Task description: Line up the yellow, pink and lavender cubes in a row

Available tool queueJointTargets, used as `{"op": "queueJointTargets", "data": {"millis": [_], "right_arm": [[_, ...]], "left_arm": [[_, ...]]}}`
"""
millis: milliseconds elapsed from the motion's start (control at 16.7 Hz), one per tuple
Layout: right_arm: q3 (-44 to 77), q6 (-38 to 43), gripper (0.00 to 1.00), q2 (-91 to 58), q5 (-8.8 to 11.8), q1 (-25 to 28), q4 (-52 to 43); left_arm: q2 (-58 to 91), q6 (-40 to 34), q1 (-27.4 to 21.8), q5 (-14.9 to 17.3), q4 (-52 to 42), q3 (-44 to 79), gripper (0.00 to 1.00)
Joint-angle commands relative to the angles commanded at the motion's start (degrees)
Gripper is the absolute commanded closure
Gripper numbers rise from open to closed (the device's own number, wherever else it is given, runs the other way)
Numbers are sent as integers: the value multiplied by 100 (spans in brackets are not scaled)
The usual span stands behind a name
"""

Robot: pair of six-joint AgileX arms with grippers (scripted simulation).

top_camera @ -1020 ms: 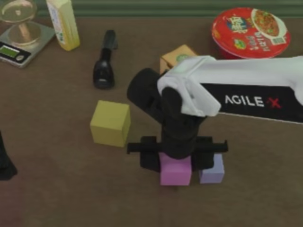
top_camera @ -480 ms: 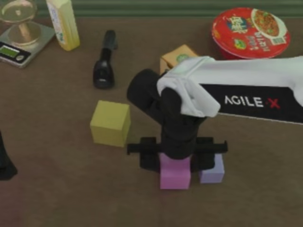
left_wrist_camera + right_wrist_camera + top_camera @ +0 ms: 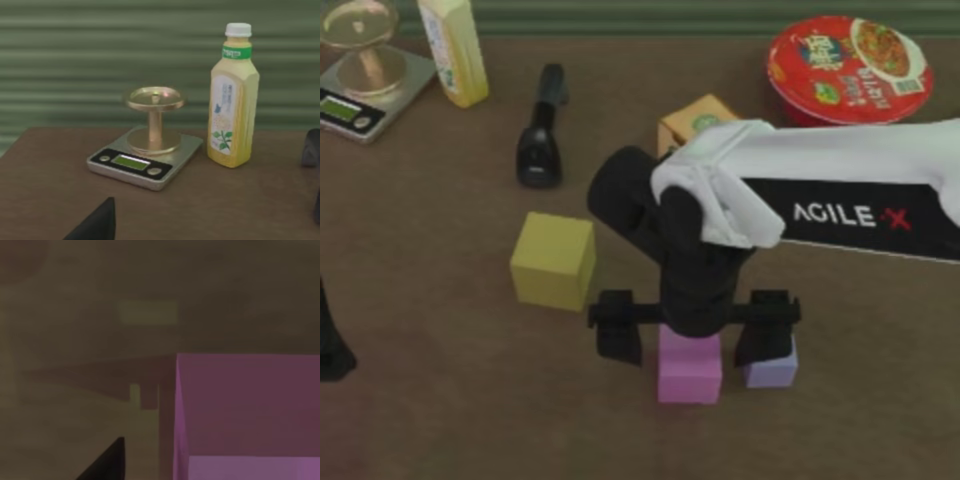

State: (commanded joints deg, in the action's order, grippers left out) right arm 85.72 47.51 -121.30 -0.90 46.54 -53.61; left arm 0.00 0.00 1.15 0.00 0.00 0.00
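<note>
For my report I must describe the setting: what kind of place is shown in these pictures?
Probably a simulated test tabletop, not a real kitchen or shop. A brown table before a green slatted wall holds unrelated items: a kitchen scale, a yellow drink bottle, an instant noodle bowl, and plain coloured cubes such as the yellow cube.

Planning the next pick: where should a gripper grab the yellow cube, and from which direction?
Probably from straight above, fingers closing on two opposite vertical faces of the yellow cube. It sits flat, slightly rotated, so turn the wrist to match. All four sides look clear; the pink cube and the open right gripper stand off toward the table's right. The left gripper is parked farther away.
</note>
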Motion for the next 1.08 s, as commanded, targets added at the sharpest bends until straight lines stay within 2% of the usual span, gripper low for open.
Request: {"op": "queueJointTargets", "data": {"millis": [300, 720, 1080], "right_arm": [[19, 1, 0, 8, 1, -8, -20], [884, 11, 0, 356, 4, 43, -1275], [987, 0, 0, 404, 4, 20, -1407]], "left_arm": [[0, 0, 0, 0, 0, 0, 0], [0, 0, 0, 0, 0, 0, 0], [1, -1, 0, 0, -1, 1, 0]]}}
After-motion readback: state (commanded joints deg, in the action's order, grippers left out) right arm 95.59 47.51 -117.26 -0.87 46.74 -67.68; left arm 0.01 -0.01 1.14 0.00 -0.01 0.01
